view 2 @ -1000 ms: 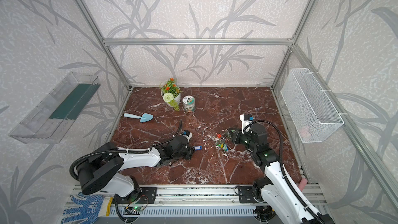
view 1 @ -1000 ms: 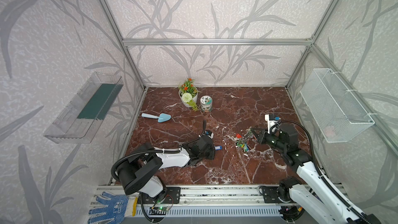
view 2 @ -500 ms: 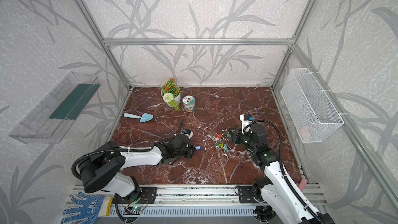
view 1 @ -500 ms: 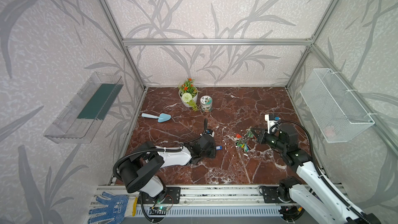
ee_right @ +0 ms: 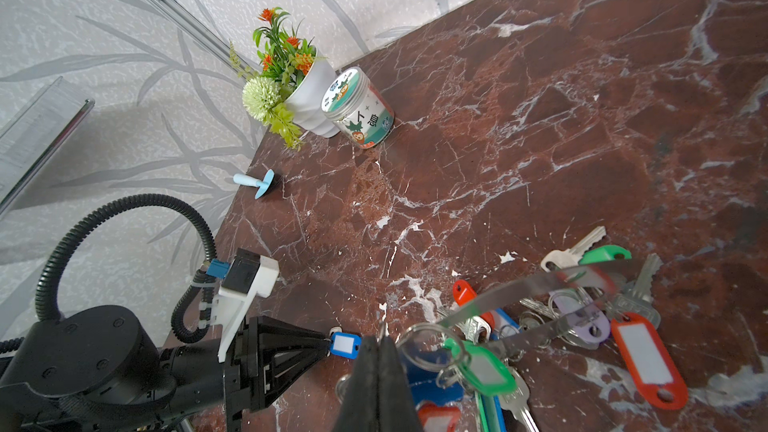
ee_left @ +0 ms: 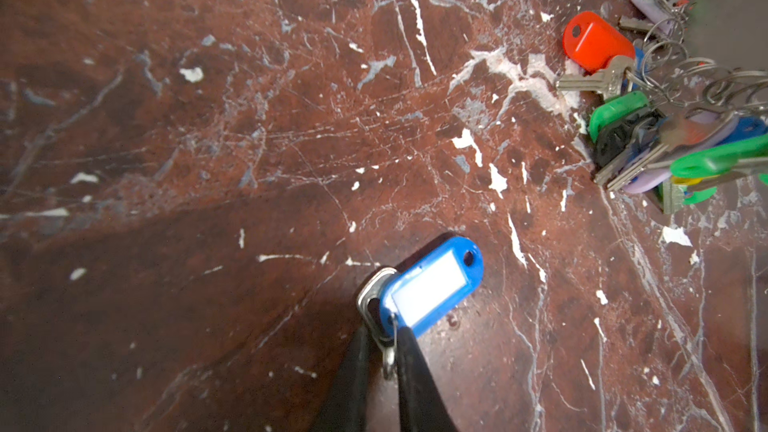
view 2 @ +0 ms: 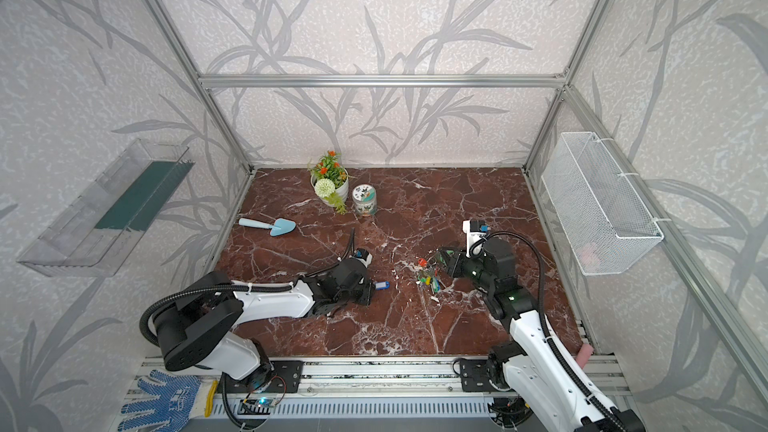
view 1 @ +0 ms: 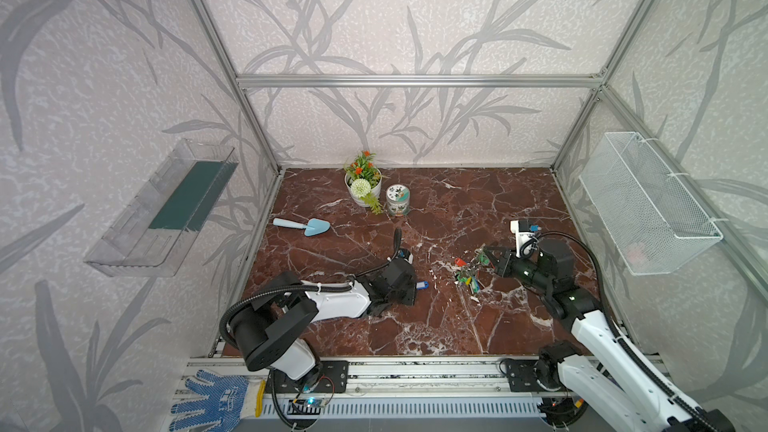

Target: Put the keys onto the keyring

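Left gripper (ee_left: pixel 386 342) pinching blank-labelled blue key (ee_left: pixel 432 284), right gripper (ee_right: pixel 383 342) clamped on keyring (ee_right: pixel 532 284)

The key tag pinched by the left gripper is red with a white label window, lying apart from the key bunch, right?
No: that key tag is blue, not red. The left wrist view shows the left gripper pinching it, white label window up, apart from the key bunch.

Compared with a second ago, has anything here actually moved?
Hardly anything. The left gripper has shifted a touch and pinches the blue plastic key tag by its ring end; the tag lies where it lay on the red marble table. The right gripper stays shut on the flat grey metal keyring, with the coloured keys bunched on it.
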Motion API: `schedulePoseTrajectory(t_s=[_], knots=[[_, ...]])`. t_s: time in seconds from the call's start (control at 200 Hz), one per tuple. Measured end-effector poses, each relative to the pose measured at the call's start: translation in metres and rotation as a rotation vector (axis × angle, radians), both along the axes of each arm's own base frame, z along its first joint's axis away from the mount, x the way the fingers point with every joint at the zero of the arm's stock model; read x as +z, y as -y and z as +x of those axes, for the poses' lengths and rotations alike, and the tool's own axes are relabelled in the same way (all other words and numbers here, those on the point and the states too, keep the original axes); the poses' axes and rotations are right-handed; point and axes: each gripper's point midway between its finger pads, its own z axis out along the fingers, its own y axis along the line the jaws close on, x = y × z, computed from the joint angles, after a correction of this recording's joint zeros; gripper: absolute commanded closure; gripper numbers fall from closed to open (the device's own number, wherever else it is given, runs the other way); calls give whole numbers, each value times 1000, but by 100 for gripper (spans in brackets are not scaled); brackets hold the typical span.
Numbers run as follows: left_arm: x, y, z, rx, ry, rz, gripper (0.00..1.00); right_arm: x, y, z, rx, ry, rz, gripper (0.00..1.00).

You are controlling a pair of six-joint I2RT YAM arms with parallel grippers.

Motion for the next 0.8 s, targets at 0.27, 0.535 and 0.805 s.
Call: schedulePoseTrajectory(t_s=[0.27,0.535,0.805], knots=[[-1,-1,0,-3,0,5,91,0,0,0,0,-1,1,100],[0,0,-1,-5,0,4,98,0,0,0,0,-1,1,100],[17,-4,-6,-11,6,-9,100,-1,-1,0,4,-1,-3,100]])
